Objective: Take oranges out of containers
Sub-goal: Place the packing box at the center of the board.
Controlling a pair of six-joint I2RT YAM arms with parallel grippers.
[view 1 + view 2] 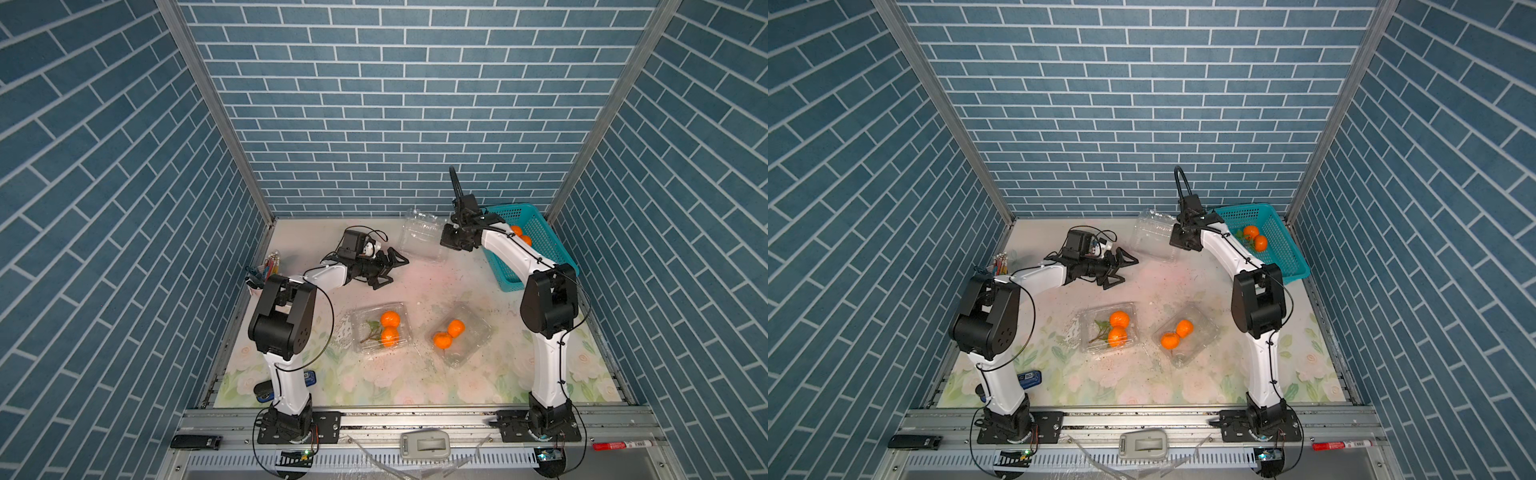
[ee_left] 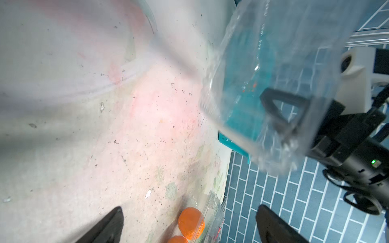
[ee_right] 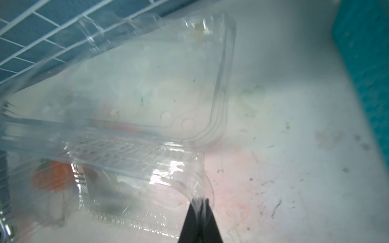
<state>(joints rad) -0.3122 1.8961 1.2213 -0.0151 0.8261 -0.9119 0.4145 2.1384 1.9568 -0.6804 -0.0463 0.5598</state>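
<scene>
My right jaws are pinched shut on the thin rim of an empty clear plastic clamshell box [image 3: 147, 84]. Its hinged lid gapes open, and the box hangs out past my fingertips toward my left arm. Whether it clears the floral surface [image 1: 374, 382] I cannot tell. Just behind my right wrist is a teal perforated plastic basket [image 1: 544, 245] with a pair of small bright-orange mandarins [image 1: 1255, 237] inside.

My left jaws stand as wide as they go, gripping nothing, and point toward the held box without touching it.

Well back from both jaws, toward my bases, two more clear clamshell boxes lie side by side — the left-hand box [image 1: 361, 320] holds a leafy mandarin pair [image 1: 390, 328], and the right-hand box [image 1: 476, 332] holds another mandarin pair [image 1: 449, 334].
</scene>
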